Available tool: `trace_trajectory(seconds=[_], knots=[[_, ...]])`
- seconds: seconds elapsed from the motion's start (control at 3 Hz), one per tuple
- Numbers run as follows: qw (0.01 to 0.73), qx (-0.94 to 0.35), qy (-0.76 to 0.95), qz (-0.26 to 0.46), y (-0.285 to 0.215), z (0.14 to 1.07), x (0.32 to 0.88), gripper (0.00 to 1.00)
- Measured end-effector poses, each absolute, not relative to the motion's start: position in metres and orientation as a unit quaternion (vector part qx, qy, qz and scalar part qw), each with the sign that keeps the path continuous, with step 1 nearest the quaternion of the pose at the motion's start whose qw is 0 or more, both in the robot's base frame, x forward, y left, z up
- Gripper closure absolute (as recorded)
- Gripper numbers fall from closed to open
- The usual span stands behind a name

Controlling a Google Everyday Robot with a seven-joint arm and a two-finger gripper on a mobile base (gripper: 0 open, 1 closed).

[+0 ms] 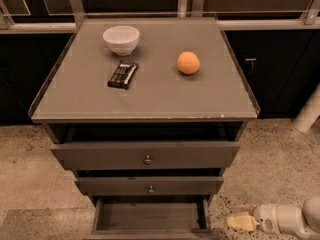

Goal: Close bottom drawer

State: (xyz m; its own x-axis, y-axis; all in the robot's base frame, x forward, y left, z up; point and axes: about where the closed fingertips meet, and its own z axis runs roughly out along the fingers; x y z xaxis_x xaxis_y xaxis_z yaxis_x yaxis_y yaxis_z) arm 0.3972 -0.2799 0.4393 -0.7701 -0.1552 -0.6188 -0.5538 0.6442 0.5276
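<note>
The bottom drawer (pixel 150 218) of the dark grey-brown cabinet stands pulled out at the frame's lower edge, and its empty inside shows. Its front and knob are cut off by the frame edge. Above it sit the middle drawer (pixel 150 185) and the top drawer (pixel 145 155), each with a small metal knob. My gripper (pixel 239 220) is low at the bottom right, just right of the open drawer's right side and apart from it, with its pale fingers pointing left towards the drawer.
On the cabinet top (pixel 150 96) stand a white bowl (pixel 121 38), a dark snack bar (pixel 122 75) and an orange (pixel 188 62). Speckled floor (pixel 280 174) lies around the cabinet. Dark cabinets (pixel 270 69) stand behind, and a white post (pixel 310 111) at right.
</note>
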Motion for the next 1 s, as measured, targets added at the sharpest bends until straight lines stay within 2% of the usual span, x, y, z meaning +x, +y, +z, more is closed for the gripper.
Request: trace_trajectory(seconds=[0.33,0.67,1.0], knots=[[0.27,-0.205,0.865,0.369,-0.279,0.439,0.397,0.65],[0.271,-0.167,0.866,0.386,-0.287,0.402,0.392,0.88],[0.26,-0.118,0.872,0.398,-0.297,0.322,0.392,1.0]])
